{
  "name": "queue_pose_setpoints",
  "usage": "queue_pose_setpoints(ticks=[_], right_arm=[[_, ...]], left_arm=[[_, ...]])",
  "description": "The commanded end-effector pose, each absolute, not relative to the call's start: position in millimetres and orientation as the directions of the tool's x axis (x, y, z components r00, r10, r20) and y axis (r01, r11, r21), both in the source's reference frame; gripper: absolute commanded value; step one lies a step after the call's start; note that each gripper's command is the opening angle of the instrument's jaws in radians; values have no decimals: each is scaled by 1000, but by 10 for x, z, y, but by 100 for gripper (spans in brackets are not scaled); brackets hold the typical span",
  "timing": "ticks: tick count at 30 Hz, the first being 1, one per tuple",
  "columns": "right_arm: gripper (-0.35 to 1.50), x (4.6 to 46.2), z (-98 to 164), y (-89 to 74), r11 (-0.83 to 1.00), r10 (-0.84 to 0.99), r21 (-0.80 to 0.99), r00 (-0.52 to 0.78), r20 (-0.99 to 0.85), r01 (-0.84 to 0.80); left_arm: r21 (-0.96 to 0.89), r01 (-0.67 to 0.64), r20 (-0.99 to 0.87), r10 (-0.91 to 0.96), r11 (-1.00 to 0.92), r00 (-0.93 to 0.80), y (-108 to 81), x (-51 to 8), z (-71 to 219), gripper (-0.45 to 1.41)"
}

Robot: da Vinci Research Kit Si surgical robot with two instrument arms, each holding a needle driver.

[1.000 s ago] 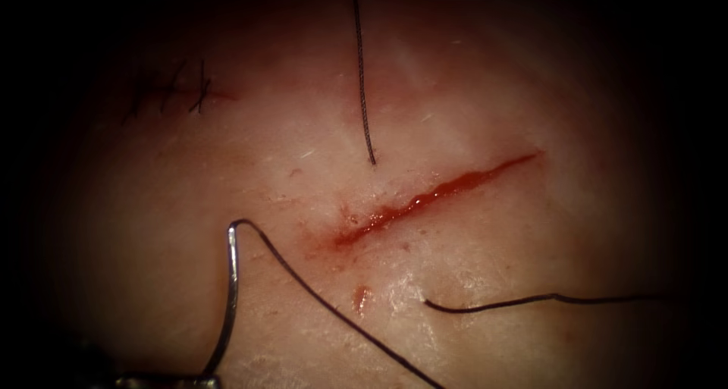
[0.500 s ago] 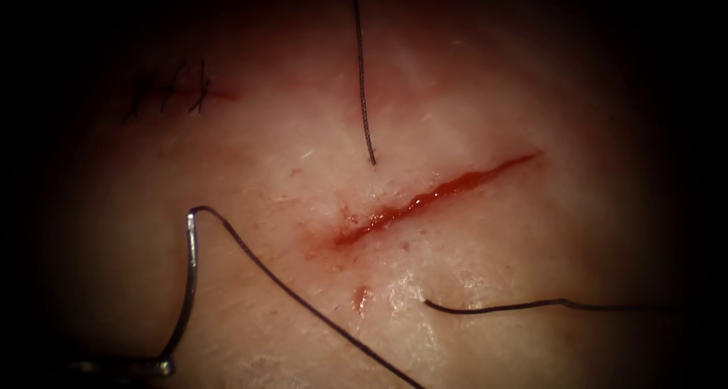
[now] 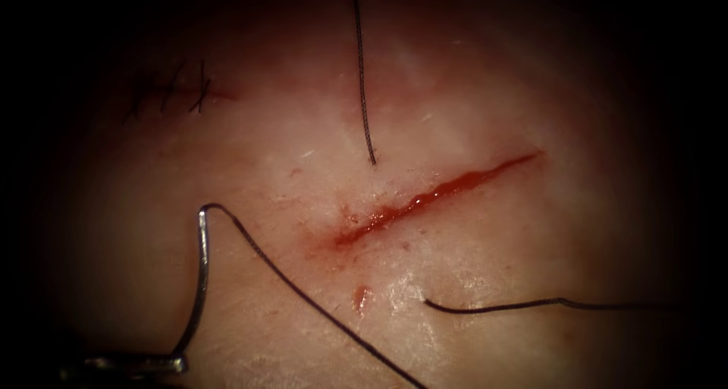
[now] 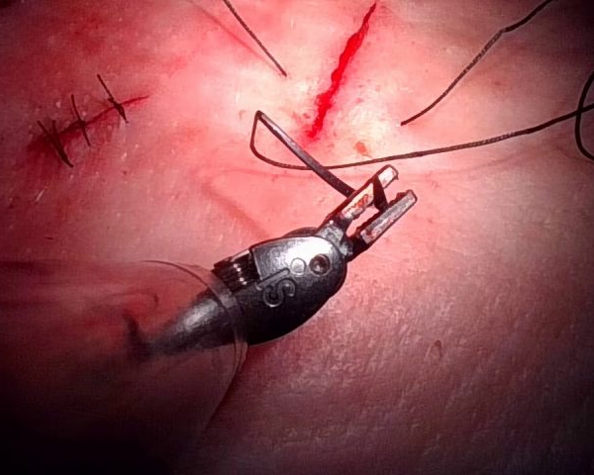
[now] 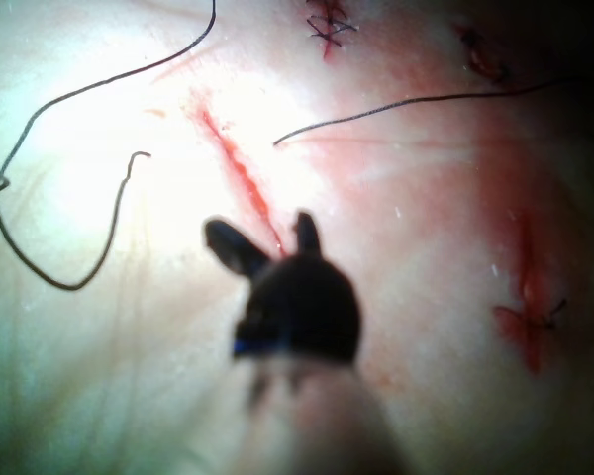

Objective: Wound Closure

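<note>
Gripping the needle (image 3: pixel 199 283), left tool (image 4: pixel 376 210) over tissue (image 3: pixel 493 268).

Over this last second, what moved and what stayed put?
The left tool, jaws shut on the needle near its pointed end, carried it leftward away from the cut, then a little back toward it. The needle is clear of the tissue, on the cut's left, its thread trailing along. The loose thread ends and the finished stitches stayed put. The right tool is open, holding nothing.
</note>
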State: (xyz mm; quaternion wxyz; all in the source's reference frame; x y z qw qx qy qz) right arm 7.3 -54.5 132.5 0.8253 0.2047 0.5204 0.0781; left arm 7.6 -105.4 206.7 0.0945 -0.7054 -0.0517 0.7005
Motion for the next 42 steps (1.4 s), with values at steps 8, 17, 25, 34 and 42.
queue_pose_setpoints(ticks=[8,17,25,34,42], right_arm=[[123,182,1439,-594,961,254,277,415,-874,-5],[123,224,1483,-635,970,224,242,421,-879,-11],[123,228,1492,-696,972,196,229,396,-897,40],[121,229,1500,-760,973,158,210,386,-909,95],[121,240,1498,-770,971,166,219,387,-907,97]], left_arm=[[-206,-57,-979,206,-977,16,-1066,65,2076,-45],[-204,-59,-979,204,-977,15,-1067,63,2078,-45],[-204,-56,-979,204,-977,16,-1067,66,2078,-45],[-204,-59,-979,204,-977,15,-1067,63,2078,-45],[-204,-59,-979,204,-977,18,-1068,66,2077,-45]])
